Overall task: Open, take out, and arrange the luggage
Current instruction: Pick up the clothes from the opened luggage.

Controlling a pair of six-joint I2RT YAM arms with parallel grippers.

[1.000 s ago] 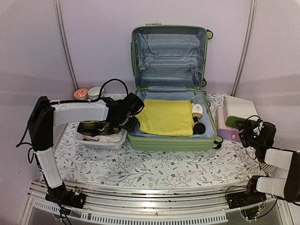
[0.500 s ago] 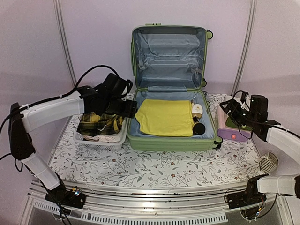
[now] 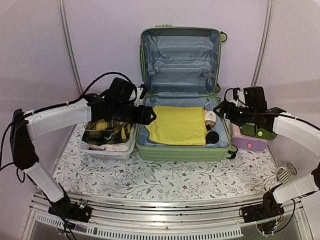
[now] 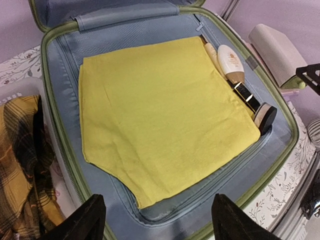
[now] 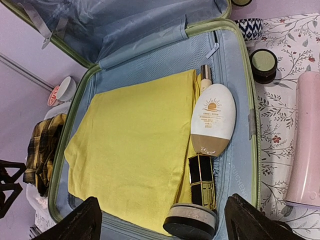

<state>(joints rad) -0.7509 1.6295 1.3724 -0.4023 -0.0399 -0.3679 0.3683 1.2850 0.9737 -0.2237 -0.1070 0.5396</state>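
From my console, the luggage (image 3: 180,151) lies in the middle of the table (image 3: 165,177), its base flat and its lid standing upright behind it. A folded yellow cloth (image 3: 177,125) fills most of the base. Along the right wall sit a white sunscreen bottle (image 5: 213,117), a black-and-gold case (image 5: 201,180) and a round black compact (image 5: 190,220), with a thin tube (image 5: 205,72) tucked behind the bottle. Just beside the luggage on the left, a white basket (image 3: 107,151) holds a plaid cloth (image 3: 107,131).

I cannot see what lies under either cloth. The right arm covers part of the small box (image 3: 250,141) on the right, and the bottle's print is too small to read.

The shell is light green, the lining grey-blue with loose straps in the lid, and a black wheel (image 3: 223,36) shows at the lid's top corner.

The left gripper (image 4: 157,200) hovers over the base's left edge, fingers spread wide with nothing between them. The right gripper (image 5: 162,200) hangs over the right edge, equally spread and holding nothing
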